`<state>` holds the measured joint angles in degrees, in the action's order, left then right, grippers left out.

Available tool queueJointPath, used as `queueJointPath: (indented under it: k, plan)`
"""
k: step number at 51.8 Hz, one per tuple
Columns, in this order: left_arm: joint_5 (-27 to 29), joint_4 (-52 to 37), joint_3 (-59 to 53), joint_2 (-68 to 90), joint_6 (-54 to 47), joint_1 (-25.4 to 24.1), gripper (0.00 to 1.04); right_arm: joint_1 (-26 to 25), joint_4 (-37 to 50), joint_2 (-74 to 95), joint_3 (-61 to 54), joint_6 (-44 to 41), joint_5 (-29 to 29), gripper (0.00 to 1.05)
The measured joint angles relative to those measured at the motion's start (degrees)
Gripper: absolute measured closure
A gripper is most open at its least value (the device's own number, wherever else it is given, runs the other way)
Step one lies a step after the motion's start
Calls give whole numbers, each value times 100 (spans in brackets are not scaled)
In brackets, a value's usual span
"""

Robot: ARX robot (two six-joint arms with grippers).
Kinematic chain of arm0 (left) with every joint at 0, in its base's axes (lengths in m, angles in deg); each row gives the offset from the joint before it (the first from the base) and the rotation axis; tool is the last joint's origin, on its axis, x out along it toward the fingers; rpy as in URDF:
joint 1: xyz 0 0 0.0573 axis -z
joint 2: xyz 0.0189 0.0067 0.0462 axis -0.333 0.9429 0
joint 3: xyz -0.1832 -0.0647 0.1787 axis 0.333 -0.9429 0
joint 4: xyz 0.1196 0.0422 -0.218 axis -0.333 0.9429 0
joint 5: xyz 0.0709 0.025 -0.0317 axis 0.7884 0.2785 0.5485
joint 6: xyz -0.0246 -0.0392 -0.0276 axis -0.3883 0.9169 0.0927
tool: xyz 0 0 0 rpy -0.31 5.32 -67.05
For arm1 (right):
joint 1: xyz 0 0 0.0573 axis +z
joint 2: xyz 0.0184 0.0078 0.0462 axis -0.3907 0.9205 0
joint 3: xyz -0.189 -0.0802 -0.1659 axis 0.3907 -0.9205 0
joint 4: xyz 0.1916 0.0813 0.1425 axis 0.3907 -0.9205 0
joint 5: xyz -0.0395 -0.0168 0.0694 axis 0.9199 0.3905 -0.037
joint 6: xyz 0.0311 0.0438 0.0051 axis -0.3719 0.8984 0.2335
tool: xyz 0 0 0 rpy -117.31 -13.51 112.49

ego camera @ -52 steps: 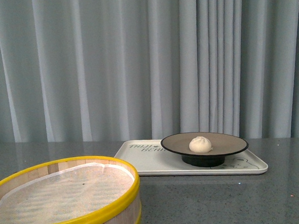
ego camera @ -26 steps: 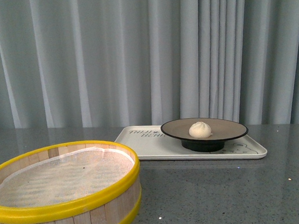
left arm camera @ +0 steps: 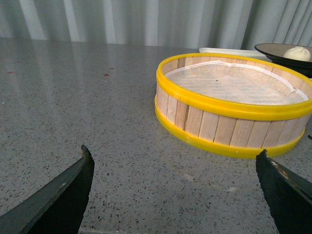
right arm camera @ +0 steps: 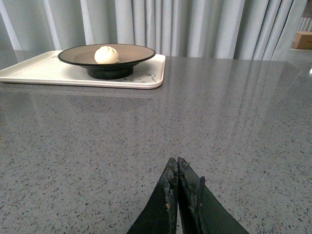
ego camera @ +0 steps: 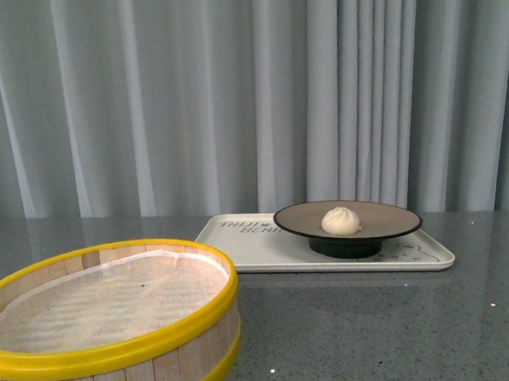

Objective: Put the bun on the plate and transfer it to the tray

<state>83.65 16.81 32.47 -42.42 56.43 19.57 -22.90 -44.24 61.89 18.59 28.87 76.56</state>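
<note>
The white bun (ego camera: 340, 221) rests in the middle of the black-rimmed plate (ego camera: 386, 224), and the plate stands on the cream tray (ego camera: 250, 255) at the back of the table. The right wrist view shows the same bun (right arm camera: 106, 54), plate (right arm camera: 73, 55) and tray (right arm camera: 29, 72) far off. My right gripper (right arm camera: 177, 161) is shut, empty, low over bare tabletop well short of the tray. My left gripper (left arm camera: 174, 156) is open with nothing between its fingers, a short way from the steamer basket. Neither arm appears in the front view.
A yellow-rimmed wooden steamer basket (ego camera: 108, 333) with a white cloth liner sits at the front left, also in the left wrist view as the basket (left arm camera: 229, 107). Grey speckled tabletop (right arm camera: 219, 112) lies between the grippers and the tray. Grey curtains hang behind.
The front view shifted between 1.0 s and 0.5 s ago, so the basket shows higher in the picture. Since then nothing has moved.
</note>
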Motion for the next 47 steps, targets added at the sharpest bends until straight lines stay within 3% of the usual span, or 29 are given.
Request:
queueJointPath:
  k: [29, 34, 44, 47]
  plan:
    - [0, 0, 0, 0, 0, 0, 7, -2, -1287, -1300, 0, 0, -2, 103]
    - [2, 0, 0, 0, 0, 0, 7, 0, -2258, -2135, 4, -2, -13, 103]
    - [0, 0, 0, 2, 0, 0, 7, 0, -2293, -2271, 4, 0, -15, 103]
    - [2, 0, 0, 2, 0, 0, 7, -2, -2293, -2271, 4, 0, -15, 98]
